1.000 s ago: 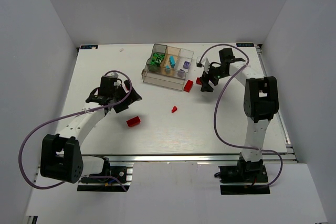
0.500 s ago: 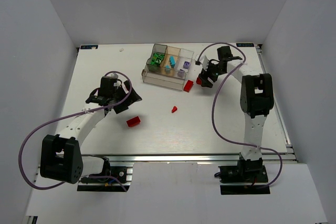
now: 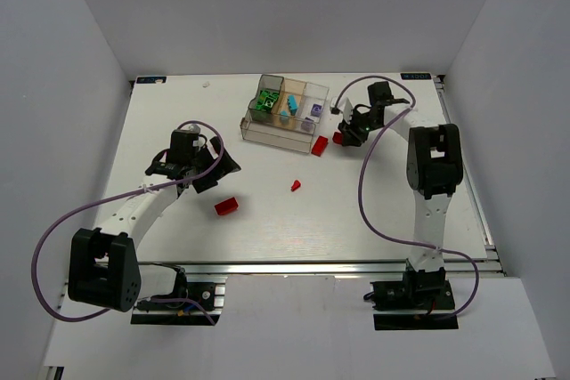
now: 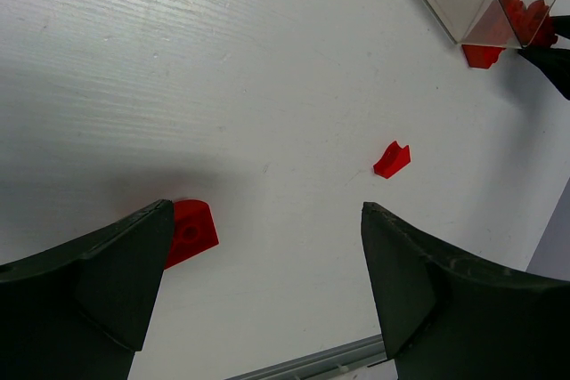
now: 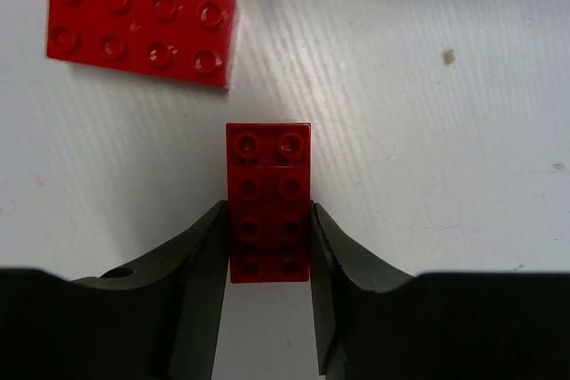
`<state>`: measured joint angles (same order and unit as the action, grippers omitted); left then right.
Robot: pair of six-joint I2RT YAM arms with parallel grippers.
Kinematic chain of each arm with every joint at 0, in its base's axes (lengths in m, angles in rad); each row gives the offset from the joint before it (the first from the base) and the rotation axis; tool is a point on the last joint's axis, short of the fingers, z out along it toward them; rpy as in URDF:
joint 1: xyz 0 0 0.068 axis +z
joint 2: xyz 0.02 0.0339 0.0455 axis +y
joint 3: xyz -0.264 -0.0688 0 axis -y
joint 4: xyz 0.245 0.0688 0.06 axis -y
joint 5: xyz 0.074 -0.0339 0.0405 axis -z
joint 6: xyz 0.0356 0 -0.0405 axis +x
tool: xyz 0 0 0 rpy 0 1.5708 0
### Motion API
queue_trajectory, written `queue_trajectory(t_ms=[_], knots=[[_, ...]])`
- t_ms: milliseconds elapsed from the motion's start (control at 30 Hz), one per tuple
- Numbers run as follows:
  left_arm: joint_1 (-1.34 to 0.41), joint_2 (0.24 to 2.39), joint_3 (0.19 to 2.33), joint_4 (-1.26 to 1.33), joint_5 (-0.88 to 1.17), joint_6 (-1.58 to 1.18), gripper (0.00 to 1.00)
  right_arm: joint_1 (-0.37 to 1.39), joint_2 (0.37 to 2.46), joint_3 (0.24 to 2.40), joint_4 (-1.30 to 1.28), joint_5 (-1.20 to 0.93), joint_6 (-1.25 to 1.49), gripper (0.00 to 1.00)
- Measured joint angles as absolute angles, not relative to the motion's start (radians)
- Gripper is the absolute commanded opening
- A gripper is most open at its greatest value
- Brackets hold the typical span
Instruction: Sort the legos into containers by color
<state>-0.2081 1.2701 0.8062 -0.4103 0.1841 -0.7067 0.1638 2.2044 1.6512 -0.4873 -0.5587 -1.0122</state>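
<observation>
Top external view takes in a white desk (image 3: pixel 374 220) with both arms reaching out over it. Near the middle of the desk's far edge sits the clear plastic rectangular tray (image 3: pixel 272 135), split into compartments. There are green studded bricks (image 3: pixel 264 103) in its far left compartment, cyan bricks (image 3: pixel 290 101) in the tan-tinted middle one and a pale purple brick (image 3: pixel 313 110) in the right one.

Just off the tray's near right corner lies a wide flat red brick (image 3: pixel 319 145). Right beside it, toward the desk's right edge, the right gripper (image 3: pixel 349 133) is low at the surface. Its wrist view shows the fingers (image 5: pixel 200 264) pressed against both long sides of a narrow red studded brick (image 5: pixel 268 184), studs facing the camera. The pincer is clamped on that brick, and the wide flat red brick lies apart from it, just beyond its far end.

Toward the desk's left side the left gripper (image 3: pixel 214 166) hangs with its pincer spread wide and nothing between the fingers. A chunky red brick (image 3: pixel 226 206) lies near it toward the near edge, partly hidden behind one finger in the left wrist view. A small red wedge piece (image 3: pixel 295 186) lies alone around the middle of the desk, well apart from the tray.
</observation>
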Motion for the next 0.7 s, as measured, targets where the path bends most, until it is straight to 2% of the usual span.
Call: queue_trajectory(t_ms=[267,467,700], knots=[[-0.208,1.270,0.806,-0.412,0.184,-0.703,0.95,0.158,2.095,1.613,-0.538,-0.645,-1.042,0.15],[-0.208,1.270,0.792,-0.415,0.184,-0.698,0.95,0.194,1.970,1.650,-0.538,-0.760,-0.965,0.09],[-0.208,1.270,0.792,-0.421,0.167,-0.691,0.95,0.334,2.038,1.760,-0.453,-0.777,-0.771,0.17]])
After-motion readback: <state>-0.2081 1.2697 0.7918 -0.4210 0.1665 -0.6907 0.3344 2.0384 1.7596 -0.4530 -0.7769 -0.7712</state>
